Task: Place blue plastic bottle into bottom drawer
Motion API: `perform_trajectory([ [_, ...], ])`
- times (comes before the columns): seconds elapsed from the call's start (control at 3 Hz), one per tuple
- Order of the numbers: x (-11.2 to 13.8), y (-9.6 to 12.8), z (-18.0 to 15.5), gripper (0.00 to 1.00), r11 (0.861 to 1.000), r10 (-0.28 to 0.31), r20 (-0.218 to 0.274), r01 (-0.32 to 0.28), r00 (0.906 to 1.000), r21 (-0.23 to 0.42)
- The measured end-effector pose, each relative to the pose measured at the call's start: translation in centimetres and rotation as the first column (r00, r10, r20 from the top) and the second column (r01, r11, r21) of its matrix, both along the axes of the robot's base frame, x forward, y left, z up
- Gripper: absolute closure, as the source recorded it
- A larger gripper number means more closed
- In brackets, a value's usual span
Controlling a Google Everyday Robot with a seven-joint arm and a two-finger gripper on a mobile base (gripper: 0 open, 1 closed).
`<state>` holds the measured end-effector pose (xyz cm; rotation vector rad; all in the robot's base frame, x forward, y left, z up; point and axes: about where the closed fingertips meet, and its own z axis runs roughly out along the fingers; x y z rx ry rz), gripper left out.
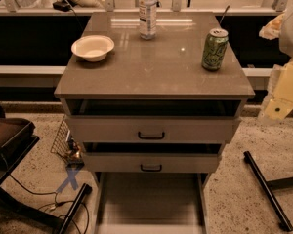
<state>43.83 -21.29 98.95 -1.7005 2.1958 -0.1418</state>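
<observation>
The blue plastic bottle (147, 13), clear with a white cap and a pale label, stands upright at the back middle of the cabinet top (151, 67). The bottom drawer (150, 199) is pulled far out below the cabinet, a wide shallow tray with a bare floor and side rails. Pale arm links (285, 89) show at the right edge, beside the cabinet and apart from the bottle. The gripper itself is in view at that edge.
A green soda can (214, 49) stands at the right of the top and a white bowl (93, 48) at the left. Two upper drawers with black handles (151, 135) are slightly open. A dark chair (10, 145), cables and black stand legs (266, 189) lie on the floor.
</observation>
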Motion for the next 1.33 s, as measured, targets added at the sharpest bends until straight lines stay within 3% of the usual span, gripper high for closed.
perform_trajectory([
  [0.67, 2.2, 1.8, 0.9, 0.00, 0.999, -0.007, 0.039, 0.006, 0.9992, 0.036],
  [1.0, 7.0, 6.3, 0.9, 0.00, 0.985, -0.007, 0.089, -0.009, 0.9960, 0.172],
  [1.33, 11.1, 10.4, -0.9, 0.00, 0.941, 0.001, 0.140, -0.048, 0.9902, 0.335],
])
